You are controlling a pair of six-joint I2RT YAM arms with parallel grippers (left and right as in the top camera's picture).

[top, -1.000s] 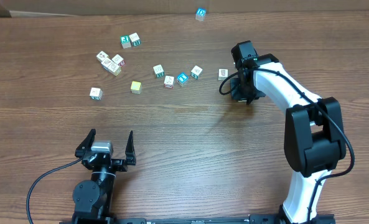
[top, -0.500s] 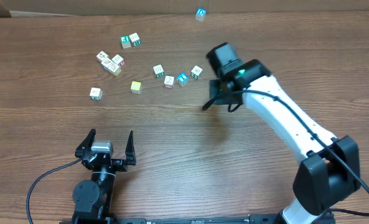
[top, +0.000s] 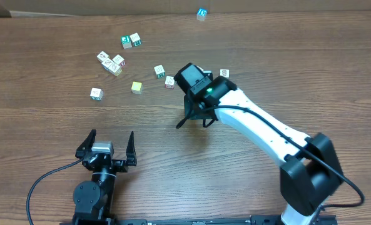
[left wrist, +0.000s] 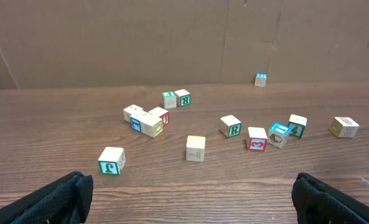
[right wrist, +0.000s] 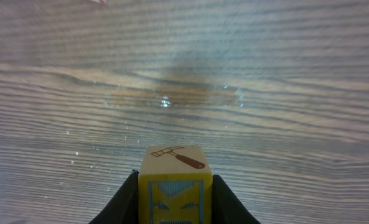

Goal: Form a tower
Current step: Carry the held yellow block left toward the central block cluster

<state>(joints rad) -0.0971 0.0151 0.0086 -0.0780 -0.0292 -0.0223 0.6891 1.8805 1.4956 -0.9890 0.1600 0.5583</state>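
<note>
Jaws of our left pincer (top: 110, 140) are standing wide apart, gripping nothing, at the near edge of the brown wood-grain surface (top: 41, 119). Small wooden picture cubes (top: 159, 71) are lying scattered singly and in clusters across the far side. Right of them, we are clenching our right pincer (right wrist: 175, 199) on a yellow wooden cube (right wrist: 172, 165) bearing a hammer picture, over bare surface near those cubes.

Soft, even light; all views fairly sharp.
Small glare spots on the table (right wrist: 165, 101) mid-frame in the right wrist view; cube (right wrist: 175, 171) at bottom edge crisp; shadows faint.
</note>
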